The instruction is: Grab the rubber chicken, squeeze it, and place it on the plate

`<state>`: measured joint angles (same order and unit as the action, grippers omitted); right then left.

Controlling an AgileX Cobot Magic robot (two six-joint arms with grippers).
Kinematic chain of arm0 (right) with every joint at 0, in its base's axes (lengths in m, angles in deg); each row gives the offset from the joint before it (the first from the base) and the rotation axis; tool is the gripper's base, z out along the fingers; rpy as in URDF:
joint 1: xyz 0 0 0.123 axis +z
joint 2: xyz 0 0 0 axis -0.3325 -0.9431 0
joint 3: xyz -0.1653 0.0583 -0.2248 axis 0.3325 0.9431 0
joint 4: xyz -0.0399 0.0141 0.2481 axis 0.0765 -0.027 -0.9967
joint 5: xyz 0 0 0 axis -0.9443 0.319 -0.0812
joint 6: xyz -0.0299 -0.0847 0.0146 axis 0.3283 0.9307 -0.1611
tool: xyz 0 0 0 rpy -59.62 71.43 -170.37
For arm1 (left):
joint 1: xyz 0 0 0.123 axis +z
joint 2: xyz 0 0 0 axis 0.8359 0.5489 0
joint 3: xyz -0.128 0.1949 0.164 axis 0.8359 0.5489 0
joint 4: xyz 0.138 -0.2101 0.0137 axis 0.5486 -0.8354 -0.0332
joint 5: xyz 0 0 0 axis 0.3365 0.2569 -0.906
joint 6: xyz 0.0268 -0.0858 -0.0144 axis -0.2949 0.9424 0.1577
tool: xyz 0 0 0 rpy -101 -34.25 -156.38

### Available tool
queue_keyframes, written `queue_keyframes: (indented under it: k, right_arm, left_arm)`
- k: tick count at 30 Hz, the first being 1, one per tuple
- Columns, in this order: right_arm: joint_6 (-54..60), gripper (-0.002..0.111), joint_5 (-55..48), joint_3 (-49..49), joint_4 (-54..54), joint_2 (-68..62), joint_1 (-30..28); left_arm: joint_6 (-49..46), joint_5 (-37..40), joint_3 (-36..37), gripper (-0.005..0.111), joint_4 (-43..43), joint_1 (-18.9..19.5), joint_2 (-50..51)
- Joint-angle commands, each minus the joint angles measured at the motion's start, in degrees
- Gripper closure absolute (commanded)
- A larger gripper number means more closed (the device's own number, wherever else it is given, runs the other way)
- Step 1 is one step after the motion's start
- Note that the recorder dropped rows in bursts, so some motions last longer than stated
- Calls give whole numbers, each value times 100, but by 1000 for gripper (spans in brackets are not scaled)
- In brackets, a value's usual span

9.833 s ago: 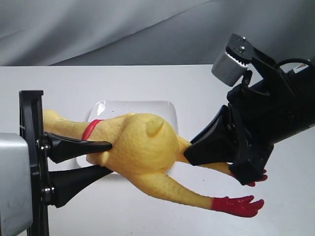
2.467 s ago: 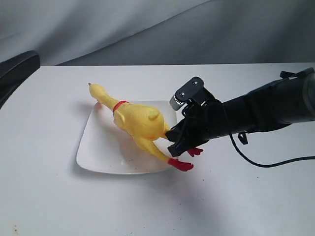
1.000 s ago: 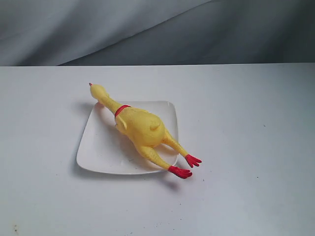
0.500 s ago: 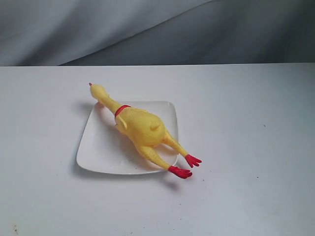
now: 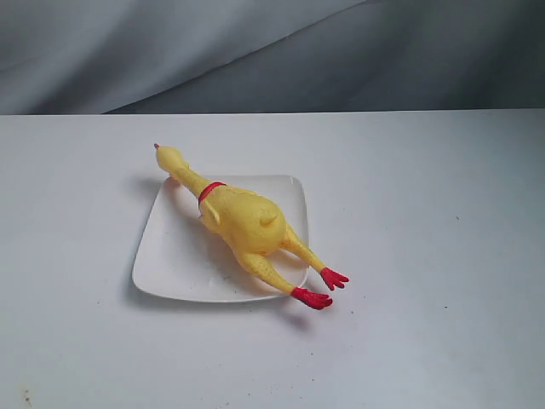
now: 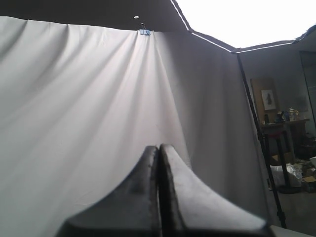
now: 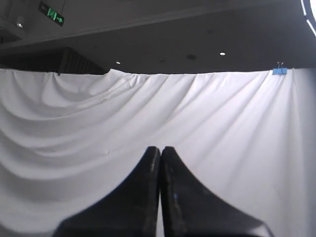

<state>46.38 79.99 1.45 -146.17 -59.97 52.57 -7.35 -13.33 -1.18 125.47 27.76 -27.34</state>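
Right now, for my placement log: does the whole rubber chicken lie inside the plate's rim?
No: the rubber chicken pokes its head and red feet out past opposite corners of the plate.

The rubber chicken (image 5: 247,223) is yellow, its skin stippled with bumps, with a red neck band (image 5: 209,189), red feet (image 5: 312,297) and a red-tipped head; the plate (image 5: 166,256) is glossy white; the table (image 5: 426,256) is white with a few dark specks; the backdrop cloth (image 5: 255,51) is grey; the left claw (image 6: 159,148) and right claw (image 7: 160,149) are black.
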Motion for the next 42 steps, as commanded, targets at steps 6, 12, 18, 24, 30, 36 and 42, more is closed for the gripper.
queue_keyframes:
  k: [6, 12, 18, 24, 30, 36, 42]
  right_arm:
    - [-2891, 108, 459, 612, 412, 13, -912]
    - [-5443, 108, -165, 1344, 2289, 13, -2131]
    - [-6345, 108, -1013, 1778, 3762, 13, -3068]
    - [-6345, 108, -1428, 2024, 4662, 13, -3437]
    - [-6345, 108, -1405, 2288, 4849, 13, -3440]
    - [-6543, 108, -1275, 2635, 4948, 13, -3440]
    - [-6822, 108, -1127, 2836, 5049, 13, -3440]
  left_arm:
    - [-5, 33, 28, 107, -65, -38, 0]
    - [-19, 33, 28, 107, -20, -38, 0]
    - [-19, 33, 28, 107, -20, -38, 0]
    - [-9, 33, 28, 107, -19, -38, 0]
    - [-9, 33, 28, 107, -19, -38, 0]
    - [-24, 33, 28, 107, -19, -38, 0]
    - [-24, 33, 28, 107, -19, -38, 0]
